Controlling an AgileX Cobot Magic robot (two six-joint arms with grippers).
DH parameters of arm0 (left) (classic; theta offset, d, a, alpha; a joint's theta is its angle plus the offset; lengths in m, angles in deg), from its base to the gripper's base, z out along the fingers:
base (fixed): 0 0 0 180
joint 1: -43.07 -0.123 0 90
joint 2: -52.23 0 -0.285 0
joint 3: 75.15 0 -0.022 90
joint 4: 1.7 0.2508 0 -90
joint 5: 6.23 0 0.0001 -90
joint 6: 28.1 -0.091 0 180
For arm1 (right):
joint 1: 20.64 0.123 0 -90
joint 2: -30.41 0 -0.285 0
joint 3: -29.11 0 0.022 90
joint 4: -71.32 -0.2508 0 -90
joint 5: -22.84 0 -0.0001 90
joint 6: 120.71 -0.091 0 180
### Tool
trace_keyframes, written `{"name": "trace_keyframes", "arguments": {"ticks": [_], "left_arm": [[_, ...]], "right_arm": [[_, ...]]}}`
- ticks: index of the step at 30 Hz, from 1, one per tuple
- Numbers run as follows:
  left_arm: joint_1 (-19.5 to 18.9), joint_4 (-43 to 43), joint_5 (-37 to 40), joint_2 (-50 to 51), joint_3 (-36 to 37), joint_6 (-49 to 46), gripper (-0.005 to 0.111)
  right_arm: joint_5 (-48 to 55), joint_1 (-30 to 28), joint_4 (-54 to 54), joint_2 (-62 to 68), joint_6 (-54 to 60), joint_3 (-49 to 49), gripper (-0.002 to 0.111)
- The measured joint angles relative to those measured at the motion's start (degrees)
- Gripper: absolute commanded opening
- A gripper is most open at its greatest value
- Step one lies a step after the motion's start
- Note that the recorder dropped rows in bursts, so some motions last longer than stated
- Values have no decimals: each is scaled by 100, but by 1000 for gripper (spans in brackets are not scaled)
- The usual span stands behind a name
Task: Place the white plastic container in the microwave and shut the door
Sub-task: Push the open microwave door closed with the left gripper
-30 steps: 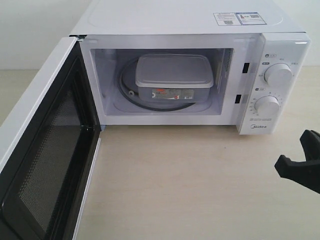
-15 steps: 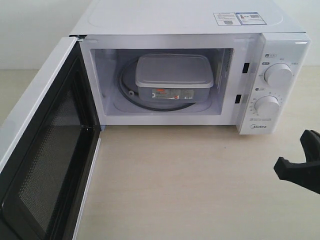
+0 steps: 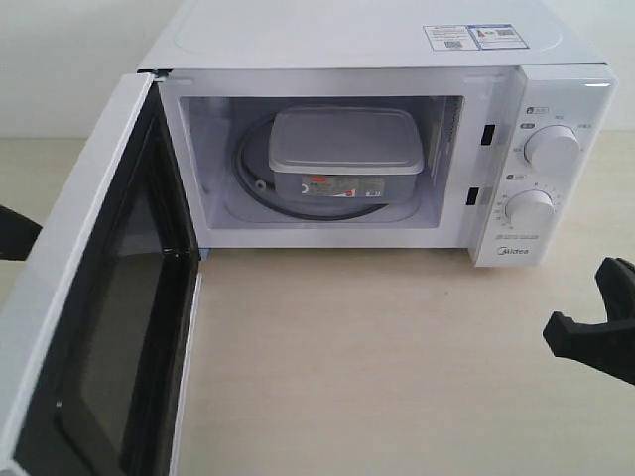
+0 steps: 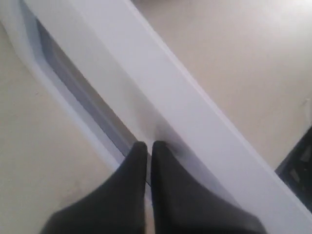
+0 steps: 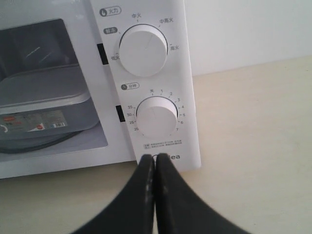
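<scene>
Inside one microwave (image 3: 377, 35), one white plastic container (image 3: 345, 141), door (image 3: 119, 327) open — two pincers (image 4: 146, 148) (image 5: 154, 163) pressed together.

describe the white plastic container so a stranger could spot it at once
Find the white microwave with its door swung open on the left. Inside, on the turntable, sits the white plastic container: a flat rectangular lidded box with rounded corners and a label on its front; a dark, cable-like loop is in there too.
</scene>
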State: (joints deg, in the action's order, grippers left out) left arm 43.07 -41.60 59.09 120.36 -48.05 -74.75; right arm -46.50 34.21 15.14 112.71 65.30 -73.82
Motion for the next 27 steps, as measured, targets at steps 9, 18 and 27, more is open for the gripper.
{"name": "trace_keyframes", "arguments": {"ticks": [9, 18, 27], "left_arm": [[149, -777, 57, 231, -7, -448, 4], [946, -1039, -964, 1128, -7, -800, 4], [1415, -1947, -1610, 1791, -22, -1669, 4]], "right_arm": [[0, 0, -252, 0, 0, 0, 0], [0, 0, -300, -13, 39, 0, 0], [0, 0, -300, -13, 62, 0, 0]]}}
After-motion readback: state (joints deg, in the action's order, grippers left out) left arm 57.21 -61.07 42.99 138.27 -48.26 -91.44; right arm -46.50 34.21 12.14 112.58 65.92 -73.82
